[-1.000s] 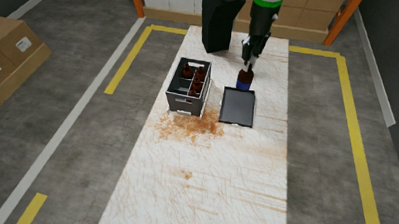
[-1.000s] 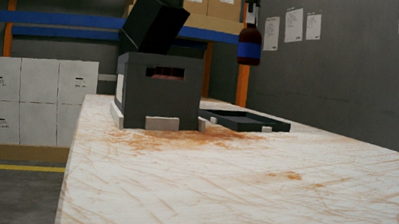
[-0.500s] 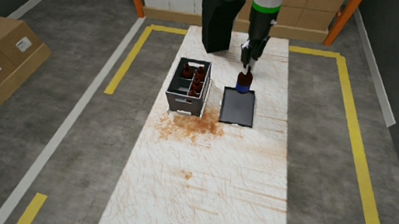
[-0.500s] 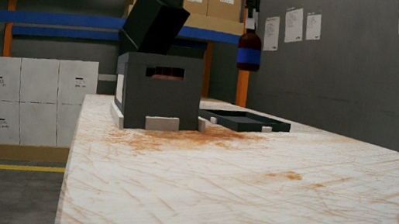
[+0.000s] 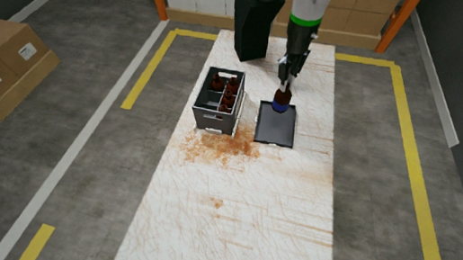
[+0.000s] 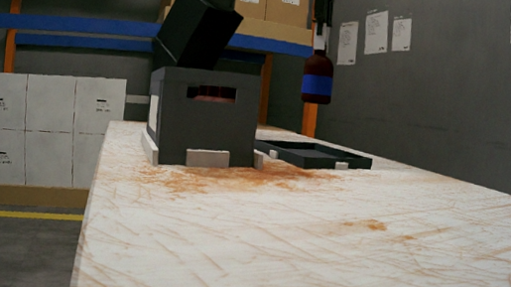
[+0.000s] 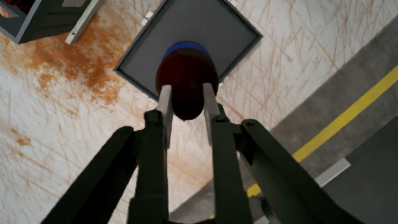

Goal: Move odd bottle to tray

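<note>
My gripper (image 5: pixel 285 85) (image 6: pixel 319 44) (image 7: pixel 187 97) is shut on the neck of a dark brown bottle (image 5: pixel 281 101) (image 6: pixel 317 78) (image 7: pixel 186 80) with a blue band. The bottle hangs upright in the air, well above the far part of the dark tray (image 5: pixel 275 131) (image 6: pixel 328 158) (image 7: pixel 210 25). The grey crate (image 5: pixel 214 117) (image 6: pixel 204 131) (image 7: pixel 37 22) stands left of the tray. Several brown bottles (image 5: pixel 230 86) stand in its cells; their bodies are mostly hidden by the walls.
The white scratched table (image 5: pixel 245 205) (image 6: pixel 299 239) has rust stains in front of the crate. The arm's black base (image 5: pixel 254 21) (image 6: pixel 195 31) stands behind the crate. Cardboard boxes and orange shelving lie beyond the table. A box (image 5: pixel 0 66) sits on the floor to the left.
</note>
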Robot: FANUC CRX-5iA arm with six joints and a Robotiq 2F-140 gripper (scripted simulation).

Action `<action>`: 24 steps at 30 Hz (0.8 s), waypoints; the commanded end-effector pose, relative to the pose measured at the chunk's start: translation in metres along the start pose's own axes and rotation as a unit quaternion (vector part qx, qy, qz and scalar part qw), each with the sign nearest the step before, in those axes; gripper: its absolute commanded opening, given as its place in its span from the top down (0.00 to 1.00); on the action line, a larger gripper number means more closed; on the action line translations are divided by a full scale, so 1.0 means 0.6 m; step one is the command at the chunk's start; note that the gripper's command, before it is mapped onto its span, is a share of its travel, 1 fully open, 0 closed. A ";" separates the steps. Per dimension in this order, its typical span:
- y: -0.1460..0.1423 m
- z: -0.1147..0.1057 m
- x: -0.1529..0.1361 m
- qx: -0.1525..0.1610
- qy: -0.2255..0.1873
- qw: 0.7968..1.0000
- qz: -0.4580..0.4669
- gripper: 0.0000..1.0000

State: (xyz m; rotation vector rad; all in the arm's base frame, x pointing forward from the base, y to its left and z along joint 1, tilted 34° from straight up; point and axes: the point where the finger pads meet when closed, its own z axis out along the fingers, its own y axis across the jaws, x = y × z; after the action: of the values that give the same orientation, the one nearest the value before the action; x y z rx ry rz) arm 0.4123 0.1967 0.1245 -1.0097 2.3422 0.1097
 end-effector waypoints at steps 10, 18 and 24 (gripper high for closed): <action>0.000 0.049 -0.002 0.000 -0.001 1.000 0.000 0.90; 0.000 0.089 -0.002 0.000 -0.001 1.000 0.000 0.90; 0.000 0.108 -0.002 0.000 -0.001 1.000 0.000 0.90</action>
State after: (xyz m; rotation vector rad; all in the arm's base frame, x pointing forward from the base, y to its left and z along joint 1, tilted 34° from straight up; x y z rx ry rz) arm 0.4413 0.2147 0.0753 -1.0099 2.3418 0.1104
